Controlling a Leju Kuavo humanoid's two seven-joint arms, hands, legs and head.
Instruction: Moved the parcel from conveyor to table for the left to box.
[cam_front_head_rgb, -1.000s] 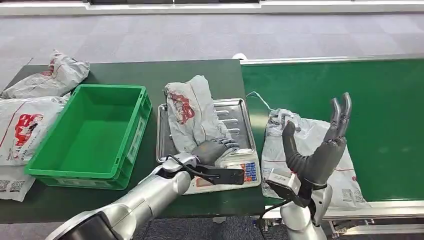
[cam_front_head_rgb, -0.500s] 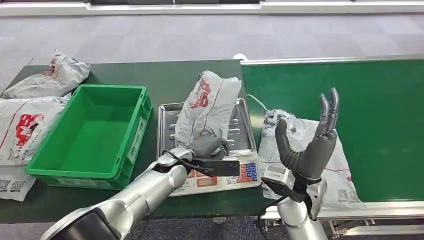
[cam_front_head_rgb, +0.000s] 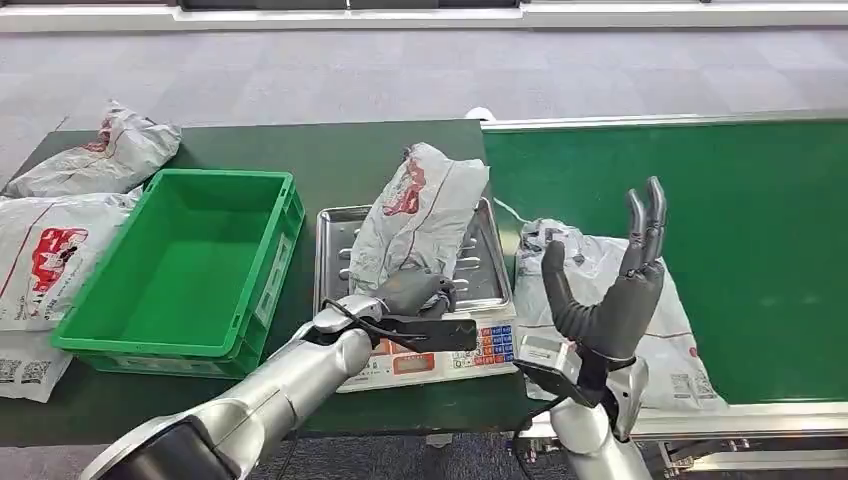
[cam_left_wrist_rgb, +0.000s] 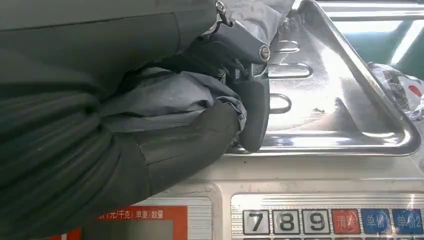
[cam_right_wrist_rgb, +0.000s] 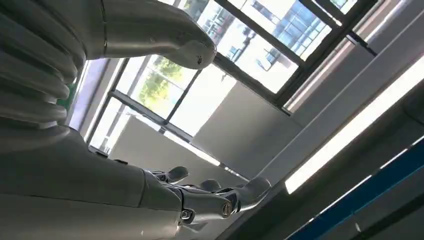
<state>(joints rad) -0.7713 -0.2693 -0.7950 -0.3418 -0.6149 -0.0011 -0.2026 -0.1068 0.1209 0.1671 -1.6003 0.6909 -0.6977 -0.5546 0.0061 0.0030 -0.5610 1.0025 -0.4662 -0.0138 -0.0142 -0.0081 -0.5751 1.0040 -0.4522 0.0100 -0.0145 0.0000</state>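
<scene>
Right, I see a dark green table (cam_front_head_rgb: 250, 150) left, green conveyor (cam_front_head_rgb: 760, 200) right, grey carpet beyond. My left hand (cam_front_head_rgb: 415, 293) grips the parcel (cam_front_head_rgb: 420, 215), lifted over the scale tray (cam_front_head_rgb: 335, 265). My right hand (cam_front_head_rgb: 610, 300) is raised, fingers spread, holding nothing, above a second parcel (cam_front_head_rgb: 600, 270). Green box (cam_front_head_rgb: 190, 262) sits left, just beside the scale.

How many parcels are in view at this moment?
4. One parcel held by the left hand over the scale, one on the conveyor, two left of the bin. More may be hidden.
</scene>
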